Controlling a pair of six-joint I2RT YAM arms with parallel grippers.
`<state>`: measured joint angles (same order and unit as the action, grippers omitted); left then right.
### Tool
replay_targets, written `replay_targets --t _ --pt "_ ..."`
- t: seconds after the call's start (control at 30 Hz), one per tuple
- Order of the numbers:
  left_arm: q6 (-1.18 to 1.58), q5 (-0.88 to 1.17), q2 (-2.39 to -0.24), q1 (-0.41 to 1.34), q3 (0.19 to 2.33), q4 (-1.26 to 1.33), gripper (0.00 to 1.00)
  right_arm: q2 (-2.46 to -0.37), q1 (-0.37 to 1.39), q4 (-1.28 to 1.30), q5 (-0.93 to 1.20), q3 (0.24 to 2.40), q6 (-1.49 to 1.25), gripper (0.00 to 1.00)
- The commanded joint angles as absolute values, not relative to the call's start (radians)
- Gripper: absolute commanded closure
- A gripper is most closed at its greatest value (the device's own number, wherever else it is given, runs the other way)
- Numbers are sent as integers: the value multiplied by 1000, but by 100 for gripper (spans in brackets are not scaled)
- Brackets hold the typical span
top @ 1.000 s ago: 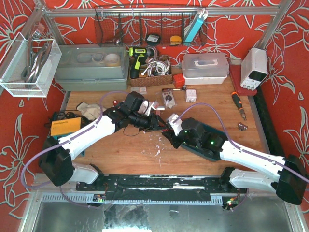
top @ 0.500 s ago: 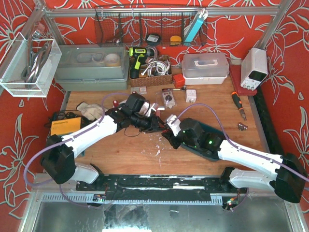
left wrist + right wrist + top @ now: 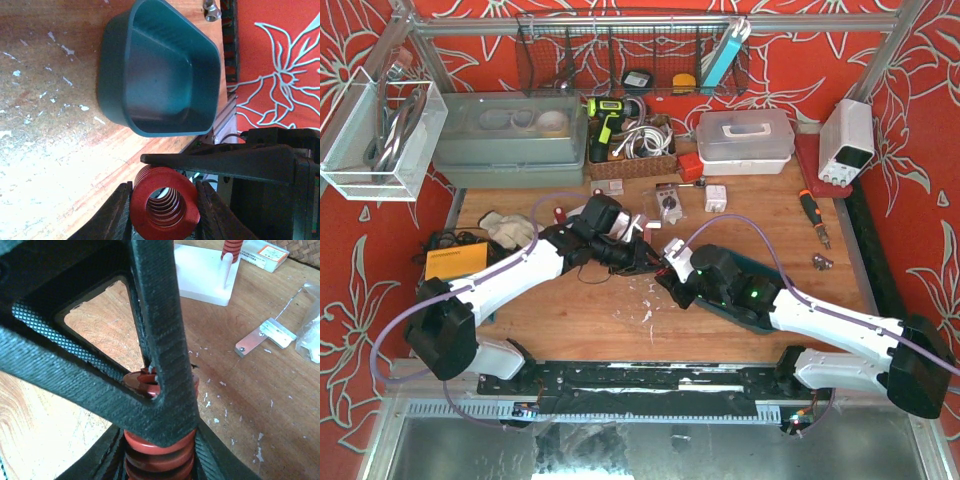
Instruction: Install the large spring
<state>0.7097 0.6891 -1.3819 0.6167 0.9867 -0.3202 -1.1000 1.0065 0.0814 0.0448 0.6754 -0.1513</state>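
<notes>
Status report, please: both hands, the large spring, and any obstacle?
Left hand shut on large spring. Right hand shut on it too. Black gripper finger lies across the spring, hiding part.

Workshop bench fitted out as a robot cell. The setting is indicated by a scuffed wooden worktop [image 3: 570, 310], a cordless drill [image 3: 605, 124] and a wire tool rack [image 3: 620, 60] at the far edge, lidded storage boxes [image 3: 508, 140] at far left, and a bench power supply [image 3: 847, 140] and screwdriver [image 3: 813, 214] at far right.
</notes>
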Motion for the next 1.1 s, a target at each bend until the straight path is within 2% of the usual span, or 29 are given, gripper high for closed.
replay_targets --t 0.0,0.1,0.27,0.4,0.57,0.73,0.87,1.07 --pt "698 646 -1370 627 1024 -309 91 -1085 1020 87 39 706 -158 65" --pt "662 538 -1362 625 1066 -355 93 -1048 1020 164 5 689 -202 39" --pt "616 283 -1373 621 1142 -427 94 -910 1020 303 -72 643 -346 15" --pt "568 73 -1398 620 1191 -448 95 -799 1021 492 -157 636 -456 1" --pt "515 -161 -1458 618 1241 -462 95 -663 1021 676 -226 636 -526 1" --pt "458 -316 -1544 614 1293 -462 96 -508 1020 729 -264 599 -549 1" --pt "430 -369 -1601 597 1325 -457 97 -449 1020 717 -285 581 -574 1" --pt "442 -365 -1662 531 1371 -452 98 -503 1020 724 -278 592 -536 1"
